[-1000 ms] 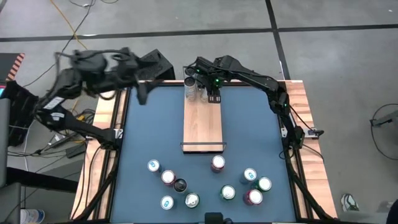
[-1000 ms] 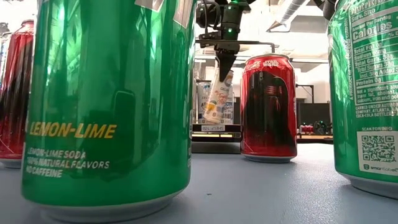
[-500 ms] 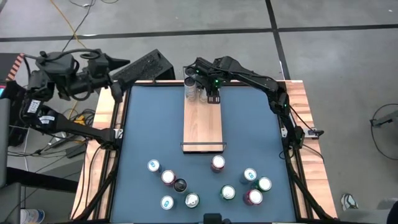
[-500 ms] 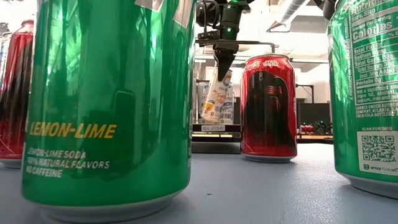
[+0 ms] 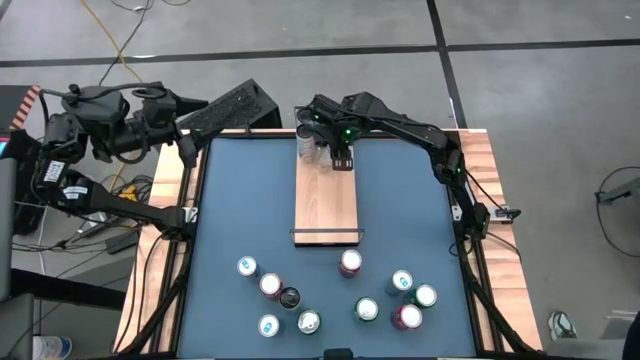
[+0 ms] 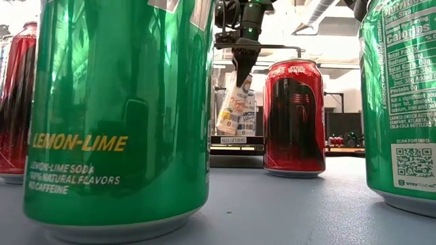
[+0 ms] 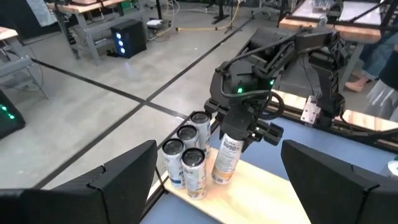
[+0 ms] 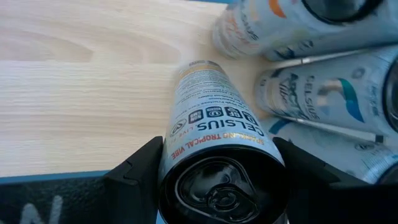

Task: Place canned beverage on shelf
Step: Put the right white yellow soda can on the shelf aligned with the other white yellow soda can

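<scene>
The left arm (image 5: 110, 135) has swung off the table; the Celsius can (image 6: 234, 105) now tilts beneath the right gripper (image 6: 242, 64)

A lab: concrete floor (image 5: 300, 25), workbenches (image 7: 93, 9), floor cables (image 5: 120, 40).

A tall white can (image 7: 227, 159) with orange lettering is held tilted over the far end of the shelf (image 5: 326, 195), a long pale wood plank at mid-table. Four similar cans (image 7: 186, 149) are stood upright just left of it.
</scene>
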Robot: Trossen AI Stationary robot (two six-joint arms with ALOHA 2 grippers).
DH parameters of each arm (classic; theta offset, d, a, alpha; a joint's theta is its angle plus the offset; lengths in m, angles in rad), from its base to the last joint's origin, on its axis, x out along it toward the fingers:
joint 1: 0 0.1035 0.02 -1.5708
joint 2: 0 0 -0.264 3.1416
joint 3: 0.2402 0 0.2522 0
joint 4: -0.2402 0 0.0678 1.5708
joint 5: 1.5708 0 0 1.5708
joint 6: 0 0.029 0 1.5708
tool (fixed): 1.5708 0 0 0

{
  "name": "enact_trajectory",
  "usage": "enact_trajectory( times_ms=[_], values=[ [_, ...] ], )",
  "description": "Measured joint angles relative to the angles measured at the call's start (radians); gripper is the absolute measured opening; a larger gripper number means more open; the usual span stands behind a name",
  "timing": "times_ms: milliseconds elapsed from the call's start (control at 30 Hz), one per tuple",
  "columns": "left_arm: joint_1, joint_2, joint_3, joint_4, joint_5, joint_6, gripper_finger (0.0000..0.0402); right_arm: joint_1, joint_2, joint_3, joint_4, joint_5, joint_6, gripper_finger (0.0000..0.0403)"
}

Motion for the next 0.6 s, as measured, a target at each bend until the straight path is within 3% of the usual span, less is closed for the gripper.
enact_trajectory(
  times_ms=[233, 600],
  values=[
    [0.0, 0.0, 0.0, -0.009, 0.0, 0.0, 0.0332, 0.0, 0.0, 0.0, -0.001, 0.0, -0.007, 0.0269],
    [0.0, 0.0, 0.0, -0.009, 0.0, 0.0, 0.0332, 0.0, 0.0, 0.0, 0.004, 0.001, -0.025, 0.0271]
  ],
)
